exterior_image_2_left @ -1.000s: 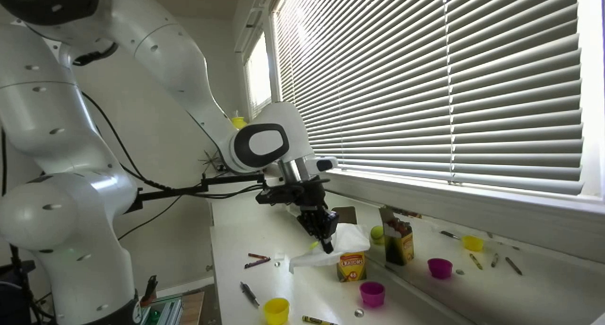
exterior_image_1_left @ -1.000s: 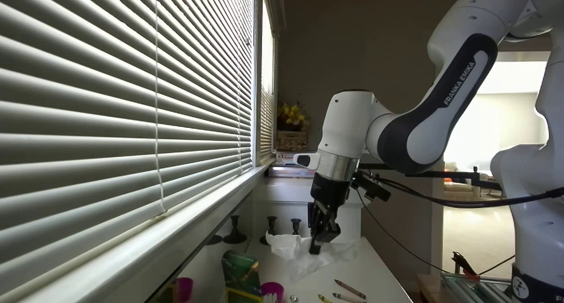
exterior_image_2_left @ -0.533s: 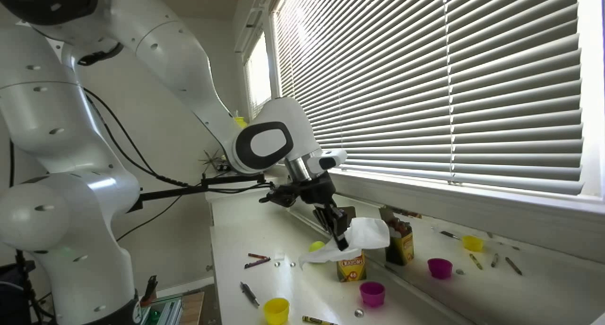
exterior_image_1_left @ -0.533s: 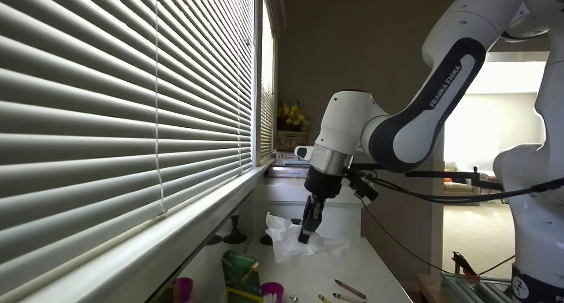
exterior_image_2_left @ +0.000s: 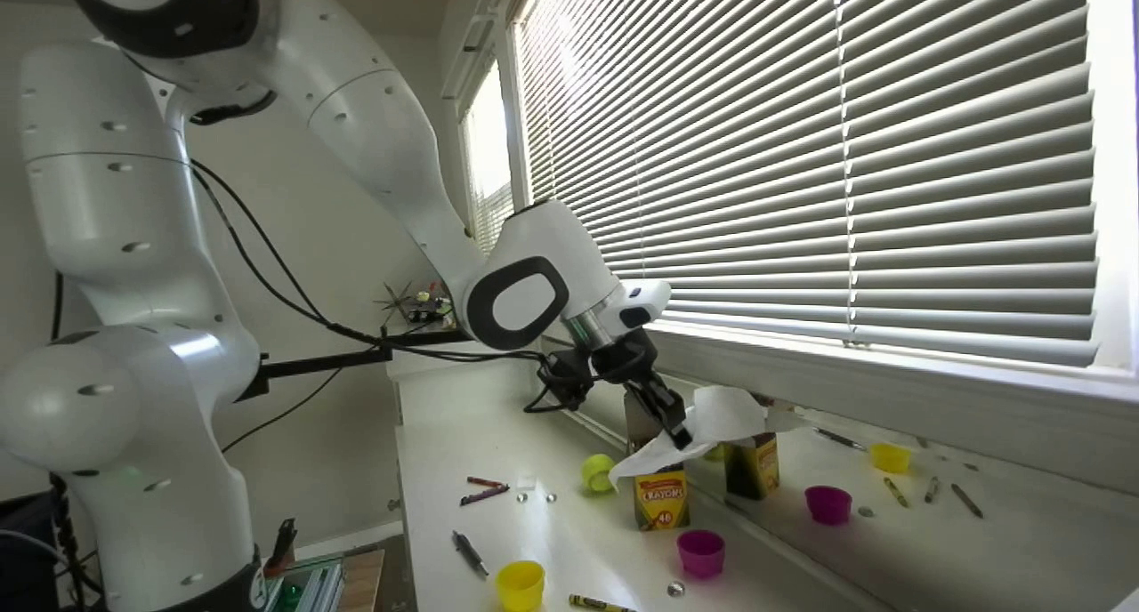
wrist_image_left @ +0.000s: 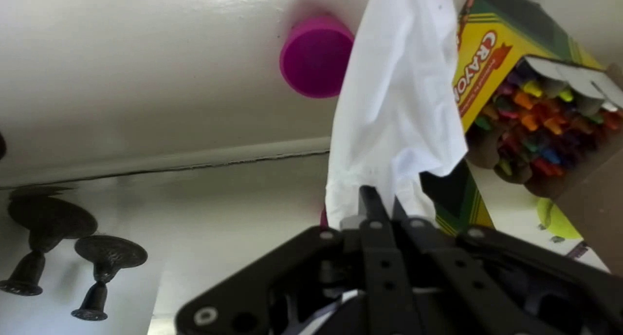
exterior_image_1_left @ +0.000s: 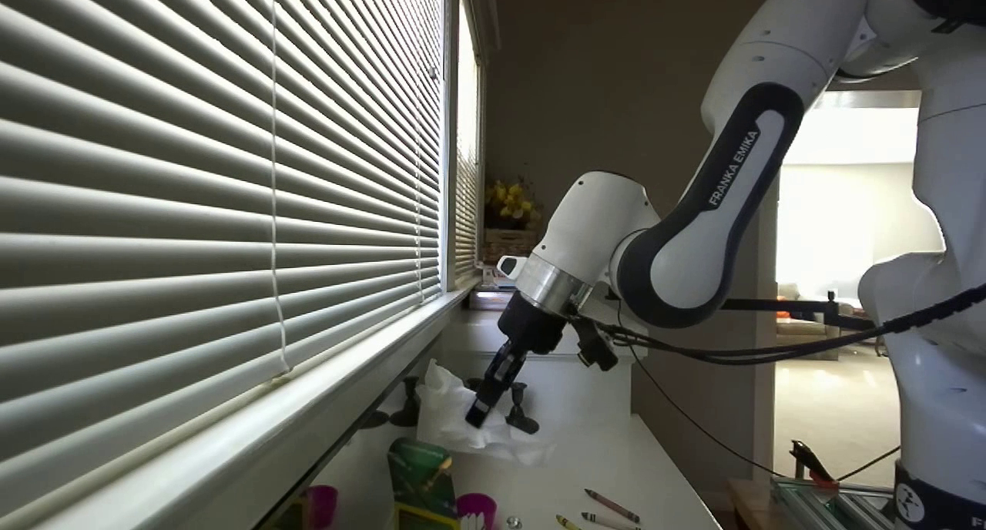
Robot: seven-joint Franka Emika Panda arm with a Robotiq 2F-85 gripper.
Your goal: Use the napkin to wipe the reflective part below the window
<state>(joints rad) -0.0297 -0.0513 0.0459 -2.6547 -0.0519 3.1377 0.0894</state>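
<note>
Its jaws clamped on one napkin (wrist_image_left: pixel 399 96), one robot gripper (wrist_image_left: pixel 382 198) holds it before me near the shiny strip (exterior_image_2_left: pixel 854 471) below the window (exterior_image_2_left: pixel 827 167); whether they touch I cannot tell; grasping looks done, wiping left to do; on the counter (exterior_image_2_left: pixel 569 541), one crayon box (exterior_image_2_left: pixel 660 503), one yellow cup (exterior_image_2_left: pixel 521 587), one magenta cup (exterior_image_2_left: pixel 701 556).

The white napkin (wrist_image_left: pixel 401 82) runs off the wrist view's top edge and partly hides the crayon box (wrist_image_left: pixel 486 57). Both exterior views crop the blind-covered window (exterior_image_2_left: pixel 801 176). In an exterior view the bottom edge cuts a yellow crayon (exterior_image_1_left: pixel 568 523).
</note>
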